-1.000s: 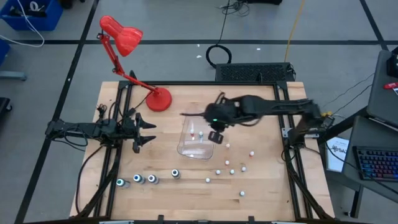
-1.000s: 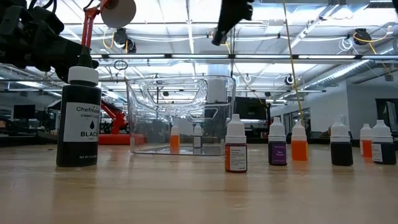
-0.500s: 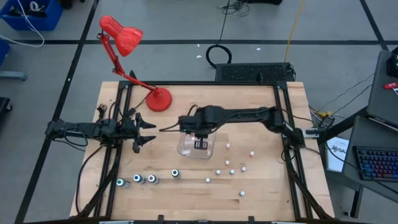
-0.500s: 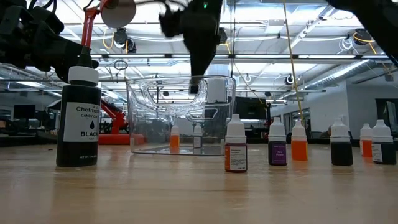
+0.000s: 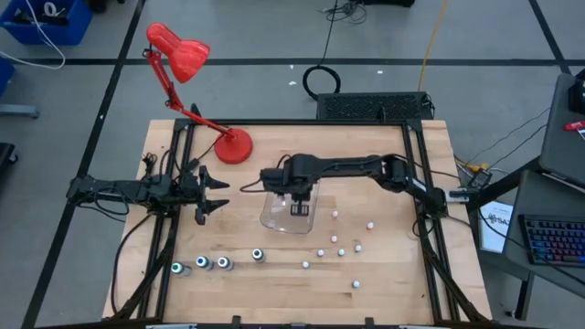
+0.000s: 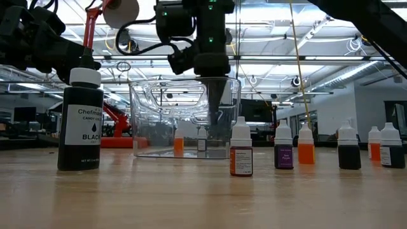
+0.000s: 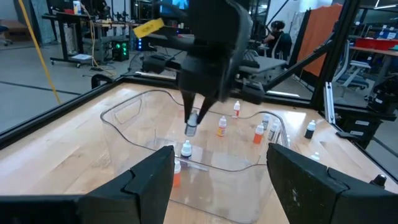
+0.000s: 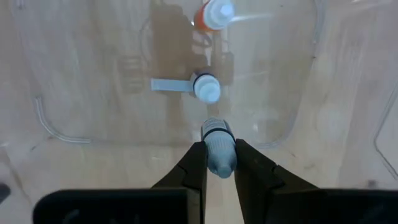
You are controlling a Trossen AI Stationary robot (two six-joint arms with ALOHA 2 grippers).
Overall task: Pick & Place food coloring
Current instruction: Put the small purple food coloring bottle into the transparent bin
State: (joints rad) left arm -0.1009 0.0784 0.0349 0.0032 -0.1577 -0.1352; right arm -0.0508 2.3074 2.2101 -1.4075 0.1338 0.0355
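Right gripper (image 8: 214,163) hangs inside clear plastic tub (image 5: 274,219), jaws pinched tight on small white-capped food coloring bottle (image 8: 217,144) between them. Two bottles stand just below. Light, rigid, slick plastic; grip at cap. Left gripper (image 5: 203,192) waits apart, jaws spread, empty.

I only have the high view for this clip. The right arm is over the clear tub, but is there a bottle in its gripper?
Observer: Yes. In the right wrist view the right gripper is shut on a small bottle, cap pointing up.
Operator: Anything already in the tub?
Observer: Two bottles stand inside: an orange one and a grey one.
Operator: And the left arm?
Observer: The left gripper is open and empty, facing the tub from the side.
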